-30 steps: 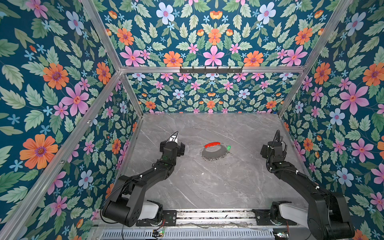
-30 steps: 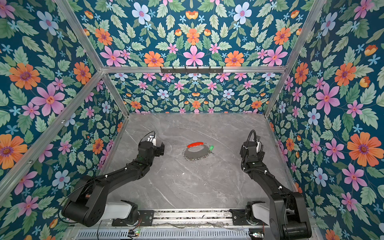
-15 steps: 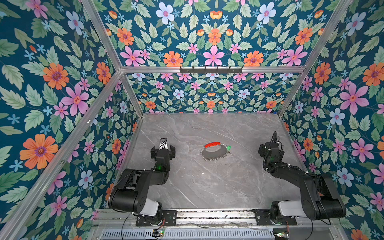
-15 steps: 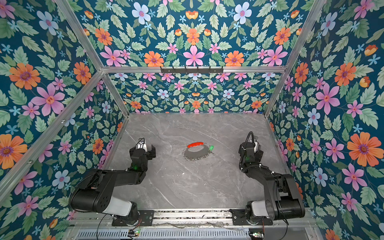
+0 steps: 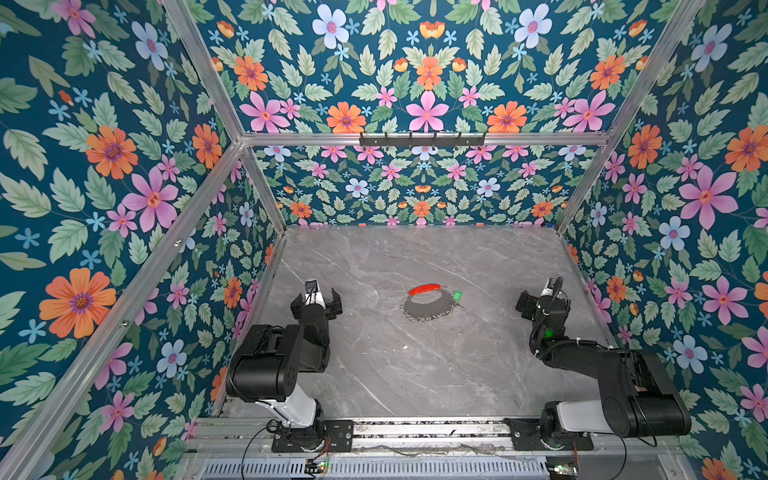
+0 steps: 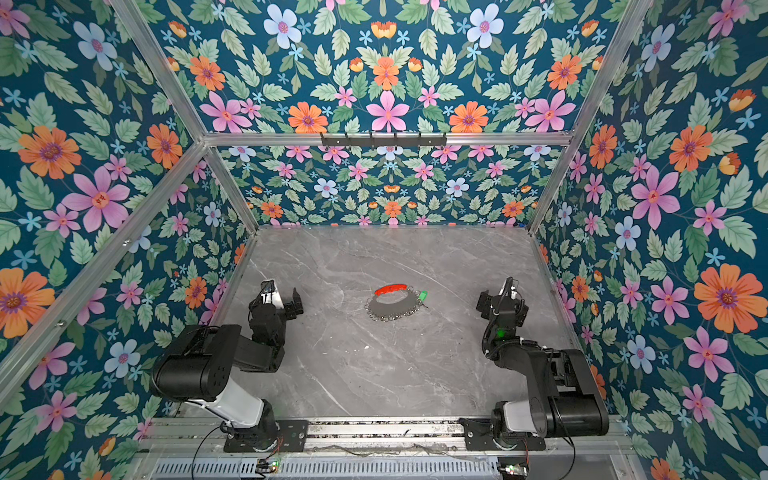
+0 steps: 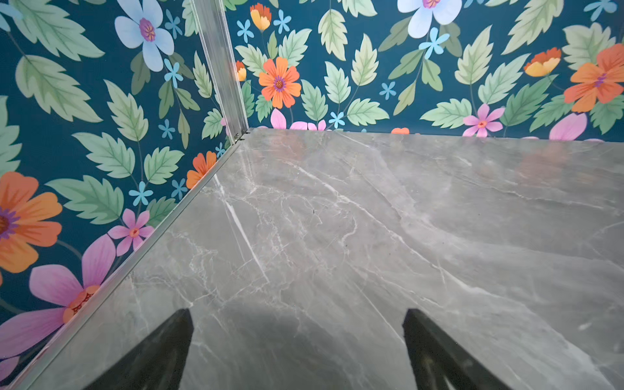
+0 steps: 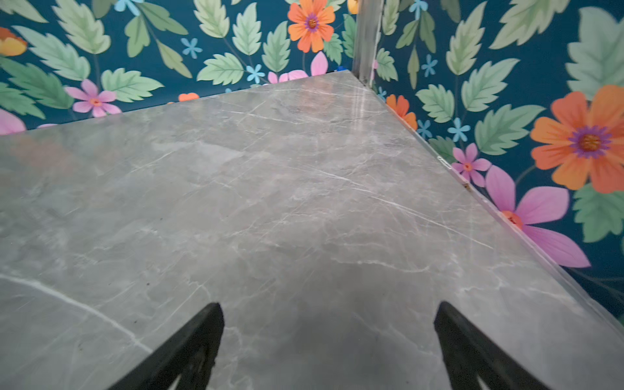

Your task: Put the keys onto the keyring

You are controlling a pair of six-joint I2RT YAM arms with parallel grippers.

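Note:
The keyring point(image 5: 423, 317) point(image 6: 390, 318) lies flat mid-table, a grey ring with a red plastic arc point(image 5: 424, 289) on its far side and small silver loops along its near rim. The key with the green head point(image 5: 457, 295) point(image 6: 423, 296) lies against the ring's right edge. My left gripper point(image 5: 316, 297) point(image 6: 281, 299) point(image 7: 297, 315) stands open and empty by the left wall, well left of the ring. My right gripper point(image 5: 540, 297) point(image 6: 501, 297) point(image 8: 329, 309) is open and empty near the right wall. Neither wrist view shows the ring or the key.
The grey marble table point(image 5: 415, 374) is boxed in by floral walls on three sides, with aluminium posts at the back corners. A black hook rail point(image 5: 422, 139) hangs high on the back frame. Both arms are folded low near the front rail point(image 5: 415, 428).
The left arm has folded back toward the front. The left gripper has drawn back and left, away from the ring. The right gripper's jaws have spread wider. Ring and key have not moved.

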